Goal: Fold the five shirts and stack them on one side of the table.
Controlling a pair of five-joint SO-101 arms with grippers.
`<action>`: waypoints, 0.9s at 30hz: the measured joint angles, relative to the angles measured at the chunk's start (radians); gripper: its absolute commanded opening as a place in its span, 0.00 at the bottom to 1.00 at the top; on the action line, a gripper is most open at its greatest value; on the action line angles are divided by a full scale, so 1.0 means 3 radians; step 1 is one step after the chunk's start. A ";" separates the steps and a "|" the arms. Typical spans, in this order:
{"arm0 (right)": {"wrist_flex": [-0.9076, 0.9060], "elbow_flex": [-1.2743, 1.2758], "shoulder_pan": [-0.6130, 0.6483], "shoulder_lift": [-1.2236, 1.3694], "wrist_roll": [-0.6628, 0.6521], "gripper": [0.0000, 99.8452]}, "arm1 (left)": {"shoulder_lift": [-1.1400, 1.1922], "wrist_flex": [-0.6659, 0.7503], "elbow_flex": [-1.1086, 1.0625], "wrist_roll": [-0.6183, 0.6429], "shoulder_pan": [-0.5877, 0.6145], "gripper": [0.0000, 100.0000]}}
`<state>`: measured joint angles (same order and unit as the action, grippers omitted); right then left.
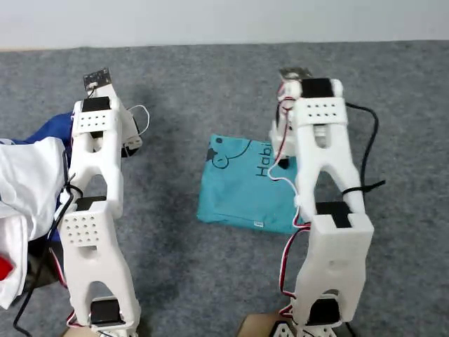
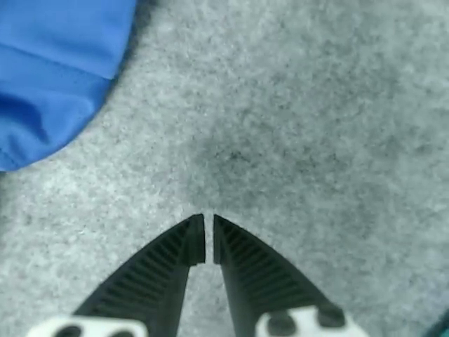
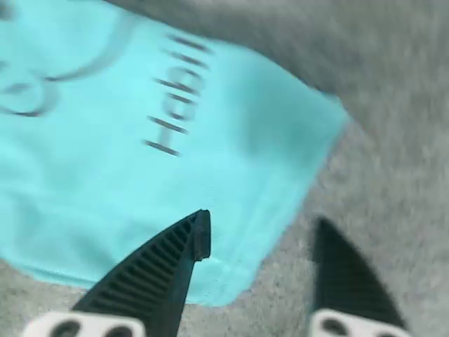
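Right gripper [image 3: 261, 235] wide open, empty, over edge of folded teal shirt [image 1: 242, 186]. Left gripper [image 2: 208, 240] pinched shut, empty, well apart from teal shirt. Shirt heap [image 1: 28, 189] farther off, unfolded. Looks like one done, rest waiting.

A grey, felt-like table [image 1: 210, 77] carries a folded teal shirt [image 1: 242, 186] (dark print facing up), lying flat near its middle. A loose heap of shirts [image 1: 28, 189], white on top, lies at the left edge over a blue shirt [image 1: 52, 130].

Closed left end effector [image 2: 208, 242] near blue shirt [image 2: 52, 70].
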<state>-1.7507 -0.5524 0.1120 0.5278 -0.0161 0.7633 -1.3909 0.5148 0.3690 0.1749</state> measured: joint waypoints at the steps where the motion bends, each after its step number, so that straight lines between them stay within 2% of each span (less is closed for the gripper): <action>1: 0.0000 0.0031 -0.0005 0.0000 0.0015 0.32 | 0.0000 0.0000 0.0000 0.0000 0.0000 0.03; 8: 0.0000 0.0031 0.0010 0.0184 0.0051 0.32 | 0.0000 0.0000 0.0000 -0.0010 0.0000 0.03; 16: 0.0138 0.0031 0.0266 0.0690 0.0051 0.32 | 0.0000 0.0000 0.0000 -0.0010 0.0000 0.03; 19: 0.0225 0.0031 0.0261 0.0910 0.0051 0.24 | 0.0000 0.0000 0.0000 -0.0010 0.0000 0.03; 24: 0.0225 -0.0015 0.0251 0.0982 0.0051 0.00 | 0.0000 0.0000 0.0000 -0.0010 0.0000 0.03; 27: 0.0205 -0.0015 0.0251 0.0982 -0.0128 0.01 | 0.0000 0.0000 0.0000 -0.0010 0.0000 0.03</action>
<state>-1.6893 -0.5570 0.1872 0.8224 -0.0545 0.7633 -1.3909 0.5148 0.3659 0.1749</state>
